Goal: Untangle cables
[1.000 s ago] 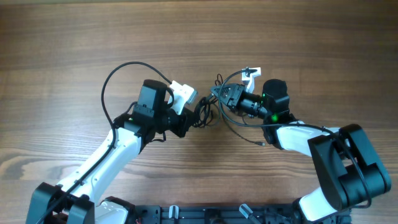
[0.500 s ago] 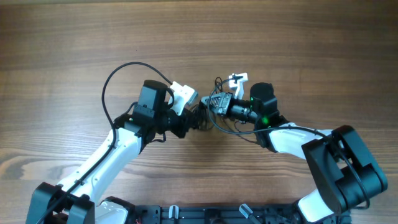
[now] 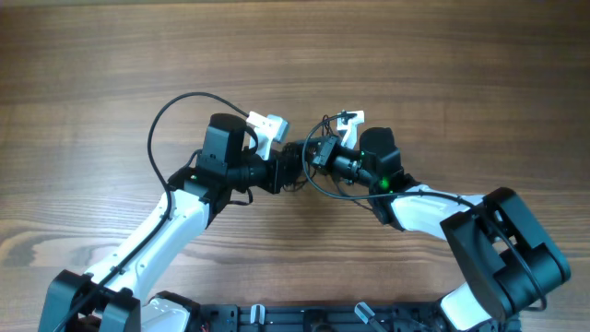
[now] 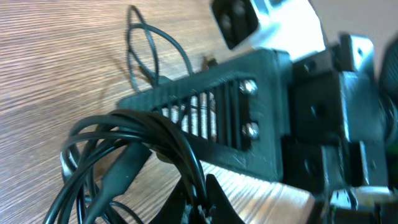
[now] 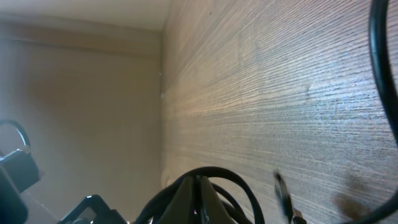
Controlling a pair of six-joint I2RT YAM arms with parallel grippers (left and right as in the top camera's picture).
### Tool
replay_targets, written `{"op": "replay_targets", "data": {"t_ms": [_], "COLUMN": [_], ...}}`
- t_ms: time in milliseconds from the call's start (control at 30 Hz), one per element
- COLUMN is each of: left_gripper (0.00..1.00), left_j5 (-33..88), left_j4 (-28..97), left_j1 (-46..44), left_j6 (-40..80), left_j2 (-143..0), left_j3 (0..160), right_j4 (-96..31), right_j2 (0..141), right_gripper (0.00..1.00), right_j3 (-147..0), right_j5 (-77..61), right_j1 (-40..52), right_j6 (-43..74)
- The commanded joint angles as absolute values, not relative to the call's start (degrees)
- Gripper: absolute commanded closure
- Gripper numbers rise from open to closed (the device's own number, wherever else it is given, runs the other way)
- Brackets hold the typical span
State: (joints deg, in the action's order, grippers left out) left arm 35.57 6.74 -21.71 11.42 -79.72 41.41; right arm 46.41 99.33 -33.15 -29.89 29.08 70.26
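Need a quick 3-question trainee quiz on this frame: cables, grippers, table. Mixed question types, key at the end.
1. Multiple choice: in the left wrist view, the cables are
A. bunched in overlapping loops
B. laid out straight, side by side
C. wound on a spool
2. True or false: in the overhead view, the left gripper and the right gripper sit at opposite edges of the table.
3. Short answer: what material does the table surface look like?

Key: 1 A. 2 False: they meet close together near the middle, at the cables. 3 Wood, with visible grain.
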Motion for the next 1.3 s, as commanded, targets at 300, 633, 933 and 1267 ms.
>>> {"op": "replay_targets", "data": {"t_ms": [300, 633, 933, 1267], "left_gripper": [0.92, 0.05, 0.22, 0.34], "left_j5": [59.3, 24.3, 17.4, -4.8], "left_j4": [-2.2, 19.5, 17.6, 10.1], "left_j1": [-3.4, -2.1, -9.7, -13.5], "left_j6": [30.9, 32.2, 31.9, 27.4], "left_j2": [-79.6, -79.6, -79.6, -89.8], "left_j3": [42.3, 42.3, 42.3, 42.3], "right_j4": [46.2, 33.1, 20.7, 20.4], "right_j2": [99.1, 99.1, 99.1, 99.1], "right_gripper": [0.00, 0.00, 0.00, 0.00], "right_j3": [-33.0, -33.0, -33.0, -33.0], "right_j5": [-53.6, -52.4, -48.9, -48.9], "right_j1": [7.3, 5.6, 5.8, 5.8], "right_j6": [64.3, 56.3, 51.0, 50.9]}}
